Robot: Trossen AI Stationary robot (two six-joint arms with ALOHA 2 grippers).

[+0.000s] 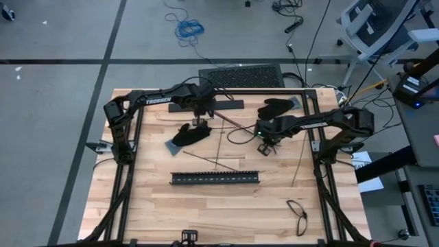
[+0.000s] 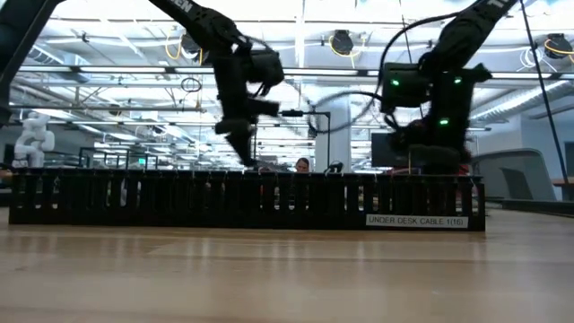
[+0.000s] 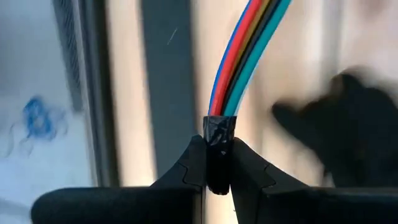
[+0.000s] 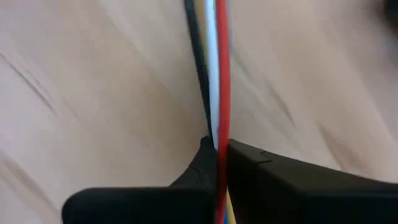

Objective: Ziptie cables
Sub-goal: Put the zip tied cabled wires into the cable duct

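Note:
The cables (image 1: 232, 123) are a bundle of thin coloured wires (red, blue, black, yellow, teal, white) running in an arc above the table's far middle between my two grippers. A band of black tape (image 3: 219, 129) binds one end. My left gripper (image 1: 201, 122) is shut on that taped end. My right gripper (image 1: 265, 146) points straight down and is shut on the wires farther along. The low view shows the right arm's own black cable hanging in a curve between the two arms. My left gripper pinches the bundle's black-taped end (image 3: 217, 144) between its two fingers, coming steeply from above. The wires (image 3: 239, 56) fan out of the tape beyond the fingertips, clear of the table. My right gripper pinches the loose wires (image 4: 219, 140) between its two fingers from above. The red, white and black strands (image 4: 214, 62) run on past the fingertips over the wood.
A long black slotted bar (image 1: 216, 178) lies across the table's middle. Two black gloves (image 1: 188, 135) (image 1: 278, 108) lie near the grippers. Thin black strips (image 1: 206, 159) (image 1: 298, 168) lie on the wood, and a pair of black-framed glasses (image 1: 296, 214) sits at the near right.

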